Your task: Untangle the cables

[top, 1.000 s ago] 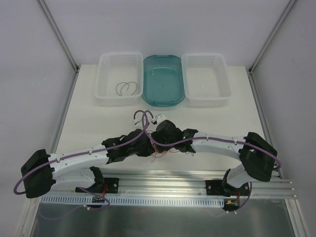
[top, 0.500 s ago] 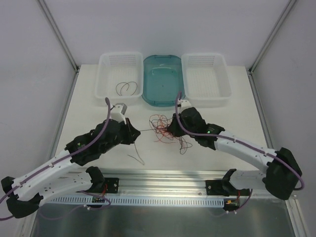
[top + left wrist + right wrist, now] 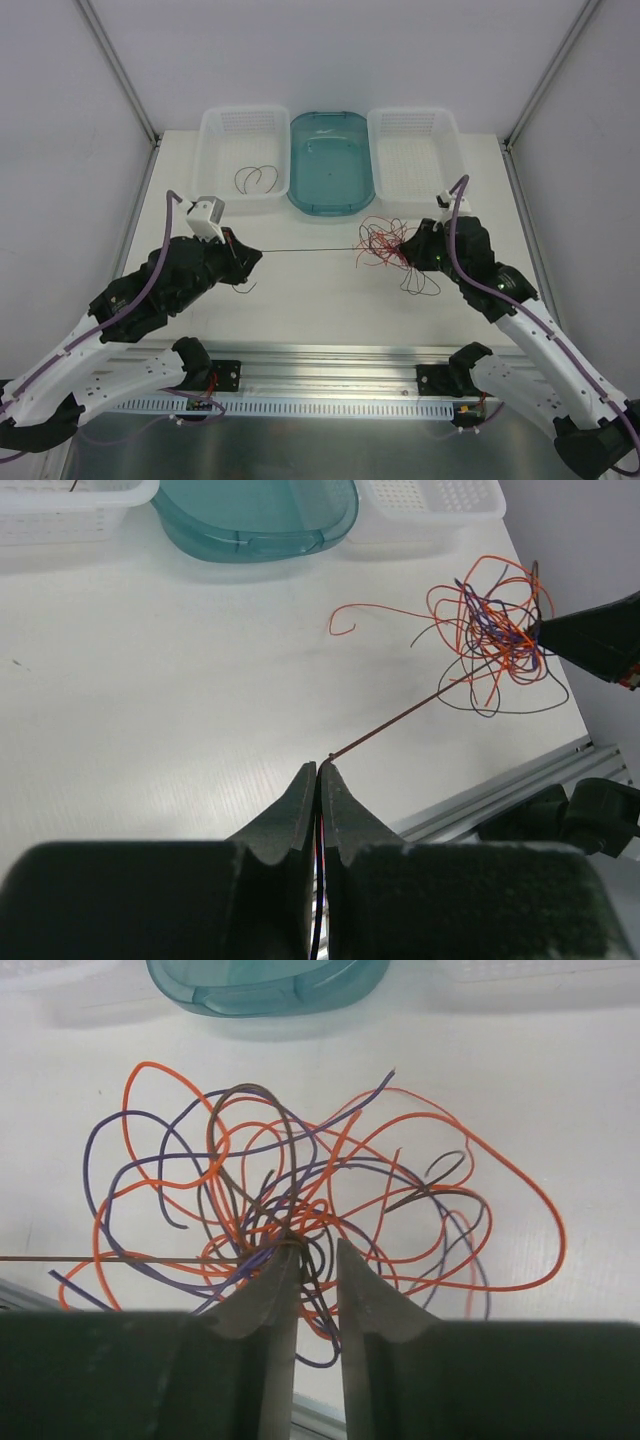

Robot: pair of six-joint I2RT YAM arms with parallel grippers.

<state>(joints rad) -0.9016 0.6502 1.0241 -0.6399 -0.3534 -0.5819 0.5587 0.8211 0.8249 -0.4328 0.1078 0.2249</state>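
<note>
A tangle of red-orange, dark brown and blue-black cables (image 3: pixel 383 245) hangs at my right gripper (image 3: pixel 405 250), right of the table's middle. In the right wrist view the jaws (image 3: pixel 312 1250) stand narrowly apart with strands of the tangle (image 3: pixel 330 1175) pinched between them. My left gripper (image 3: pixel 250 256) is shut on one dark brown cable (image 3: pixel 310 250), which runs taut and straight from it to the tangle. The left wrist view shows that cable (image 3: pixel 400 720) leaving the closed tips (image 3: pixel 320 765) toward the tangle (image 3: pixel 490 635) and the right gripper (image 3: pixel 590 640).
At the back stand a white basket (image 3: pixel 215 125) holding a loose dark cable (image 3: pixel 255 178), a teal tray (image 3: pixel 330 120) and a second white basket (image 3: pixel 415 115). A metal rail (image 3: pixel 340 375) runs along the near edge.
The two grippers have moved apart, left one leftward and right one rightward with the tangle. The dark brown cable between them has drawn out long and taut.
</note>
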